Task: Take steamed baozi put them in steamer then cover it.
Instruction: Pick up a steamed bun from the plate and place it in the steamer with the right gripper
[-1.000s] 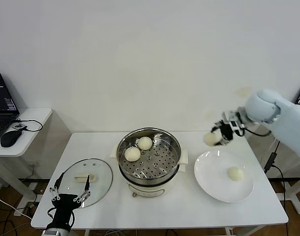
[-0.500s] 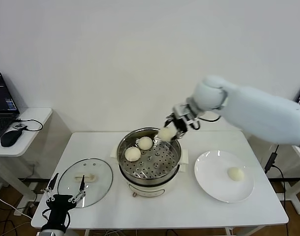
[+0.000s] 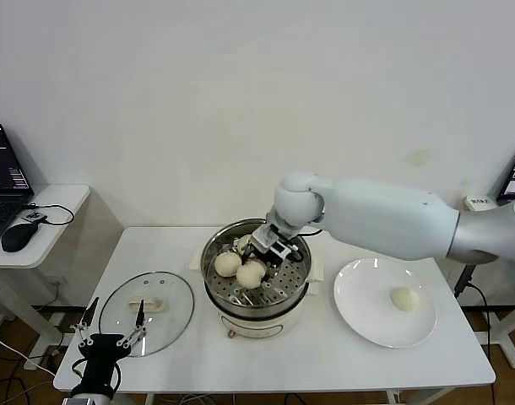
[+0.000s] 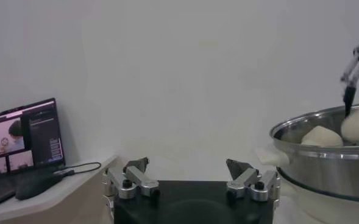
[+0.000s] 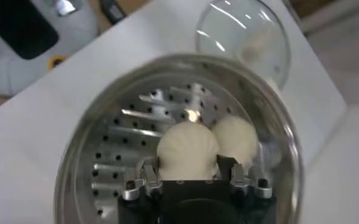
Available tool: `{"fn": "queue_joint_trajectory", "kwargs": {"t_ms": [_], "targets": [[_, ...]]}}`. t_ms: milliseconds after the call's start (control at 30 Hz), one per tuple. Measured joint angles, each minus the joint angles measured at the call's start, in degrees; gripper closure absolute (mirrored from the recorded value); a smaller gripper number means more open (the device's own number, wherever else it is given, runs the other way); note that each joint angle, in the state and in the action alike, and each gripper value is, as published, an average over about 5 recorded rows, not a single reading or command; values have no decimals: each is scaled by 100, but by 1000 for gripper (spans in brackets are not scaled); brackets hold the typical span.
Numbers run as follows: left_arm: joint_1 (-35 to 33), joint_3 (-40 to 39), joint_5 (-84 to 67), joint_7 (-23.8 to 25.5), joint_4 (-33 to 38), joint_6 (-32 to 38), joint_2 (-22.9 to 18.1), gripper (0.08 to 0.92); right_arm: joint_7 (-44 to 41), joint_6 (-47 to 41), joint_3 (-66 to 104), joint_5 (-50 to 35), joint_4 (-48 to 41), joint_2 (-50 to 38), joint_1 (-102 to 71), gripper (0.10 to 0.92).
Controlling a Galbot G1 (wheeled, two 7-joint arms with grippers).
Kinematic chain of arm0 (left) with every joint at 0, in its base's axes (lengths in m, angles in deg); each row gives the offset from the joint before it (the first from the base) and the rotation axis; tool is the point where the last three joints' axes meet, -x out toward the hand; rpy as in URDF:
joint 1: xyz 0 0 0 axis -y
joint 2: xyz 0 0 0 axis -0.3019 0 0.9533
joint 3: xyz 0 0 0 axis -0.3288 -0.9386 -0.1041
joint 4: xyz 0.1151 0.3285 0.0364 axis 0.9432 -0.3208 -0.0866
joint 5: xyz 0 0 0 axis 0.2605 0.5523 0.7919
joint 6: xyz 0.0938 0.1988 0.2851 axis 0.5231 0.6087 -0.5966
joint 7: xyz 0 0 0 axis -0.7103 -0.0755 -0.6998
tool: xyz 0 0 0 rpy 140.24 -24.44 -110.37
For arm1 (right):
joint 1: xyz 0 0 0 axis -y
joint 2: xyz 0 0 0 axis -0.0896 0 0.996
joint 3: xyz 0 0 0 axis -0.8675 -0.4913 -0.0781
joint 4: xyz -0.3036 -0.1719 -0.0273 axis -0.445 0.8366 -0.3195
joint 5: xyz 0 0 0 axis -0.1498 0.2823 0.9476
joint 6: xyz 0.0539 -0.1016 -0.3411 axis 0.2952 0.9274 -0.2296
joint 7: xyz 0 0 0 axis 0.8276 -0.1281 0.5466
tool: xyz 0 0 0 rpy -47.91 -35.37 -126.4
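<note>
The steel steamer point(image 3: 214, 245) stands mid-table, its perforated tray showing. My right gripper point(image 3: 259, 260) reaches into it, shut on a baozi point(image 3: 249, 273) that is low over the tray. In the right wrist view the fingers flank this baozi point(image 5: 188, 149), with a second baozi point(image 5: 235, 137) close beside it. Two baozi lie in the steamer, one in the open point(image 3: 227, 263) and one partly hidden by the gripper point(image 3: 241, 245). A fourth baozi point(image 3: 403, 297) lies on the white plate point(image 3: 367, 321). The glass cover point(image 3: 148, 308) lies on the table left of the steamer. My left gripper point(image 3: 112, 337) is open at the front left edge.
A side table at the far left holds a laptop point(image 3: 4, 173) and a mouse point(image 3: 18, 238). In the left wrist view the steamer's wall point(image 4: 325, 167) rises to one side of the open left gripper point(image 4: 187, 170).
My right gripper carried the baozi from above the plate leftward over the steamer and lowered it beside the two buns inside. The left gripper stayed nearly still.
</note>
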Motion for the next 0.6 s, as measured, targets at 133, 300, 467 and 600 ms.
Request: {"fn": "queue_joint_trajectory", "kwargs": {"t_ms": [133,300,467,600], "targets": [[7,-9,-3,-3,-19,6,-11,177,-36,172,-54,114,19,41,-46,414],[23,-37,-3,-5,-35,7,-28,177,-22,315,-68,218,52,41,-65,349],[27,-29,-7,-5,-35,7,-12,177,-25,349,20,259,54,-53,7,225],[45,-10,-22,-5,-35,7,21,177,-70,280,149,252,74,-246,145,204]]}}
